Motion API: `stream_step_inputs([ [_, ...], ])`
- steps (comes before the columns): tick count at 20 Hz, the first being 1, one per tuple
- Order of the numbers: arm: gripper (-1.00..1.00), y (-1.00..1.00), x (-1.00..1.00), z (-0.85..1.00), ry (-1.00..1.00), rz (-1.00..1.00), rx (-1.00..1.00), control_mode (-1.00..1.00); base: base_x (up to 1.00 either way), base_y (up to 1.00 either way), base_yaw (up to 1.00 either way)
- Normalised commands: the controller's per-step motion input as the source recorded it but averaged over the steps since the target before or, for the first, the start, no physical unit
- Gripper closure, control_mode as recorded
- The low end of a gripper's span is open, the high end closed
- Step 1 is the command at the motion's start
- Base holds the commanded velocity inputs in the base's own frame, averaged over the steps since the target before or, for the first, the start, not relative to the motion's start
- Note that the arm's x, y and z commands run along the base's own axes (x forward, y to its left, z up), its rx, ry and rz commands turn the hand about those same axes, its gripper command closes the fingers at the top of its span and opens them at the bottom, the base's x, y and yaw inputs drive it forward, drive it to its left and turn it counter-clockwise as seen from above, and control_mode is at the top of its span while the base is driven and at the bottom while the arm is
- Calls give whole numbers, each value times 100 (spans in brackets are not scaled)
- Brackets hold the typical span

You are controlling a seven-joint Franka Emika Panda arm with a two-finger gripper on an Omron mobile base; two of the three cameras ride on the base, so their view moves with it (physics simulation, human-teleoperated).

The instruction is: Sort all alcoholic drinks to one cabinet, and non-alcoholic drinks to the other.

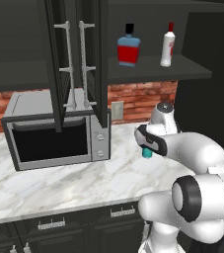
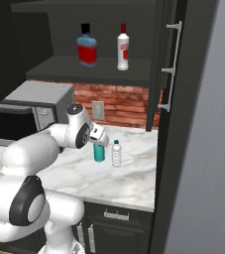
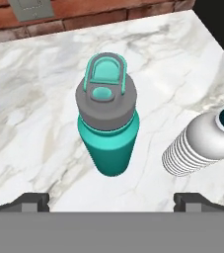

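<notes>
The right cabinet (image 2: 104, 69) stands open, its door (image 2: 169, 64) swung out to the side, and on its dark shelf the two alcoholic drinks are already placed: the squat blue bottle (image 2: 87, 48) and, just beside it, the slim white bottle (image 2: 123, 48), both upright and apart from each other. So this half of the sorting looks done, as far as I can judge. The left cabinet (image 1: 69, 54) above the microwave (image 1: 56, 132) has its doors open too, with the silver handles (image 1: 76, 64) facing out, but its inside I cannot see well, so I cannot say what stands there. The non-alcoholic drinks are not yet sorted: the teal bottle (image 3: 108, 127) and the small water bottle (image 3: 200, 142) stand upright on the marble tabletop (image 3: 39, 133), near each other but not touching, below the right cabinet. The end effector (image 3: 111, 202) hovers above and in front of the teal bottle with its fingers (image 3: 30, 201) spread fully wide and holding nothing. In my judgement the step in hand is the approach to the teal bottle; what is left is to grasp it, carry it to the left cabinet, and then do the same with the water bottle.
</notes>
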Motion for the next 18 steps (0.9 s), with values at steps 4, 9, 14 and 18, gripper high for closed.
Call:
stream_step_inputs([
  [4, -100, -3, 11, -12, 0, 0, 0, -100, 0, 0, 0],
  [9, -100, 0, 10, -13, 0, 0, 0, -100, 0, 0, 0],
  [14, -100, -2, 11, -10, 0, 0, 0, -100, 0, 0, 0],
  [18, -100, -3, 12, -8, 0, 0, 0, -100, 0, 0, 0],
])
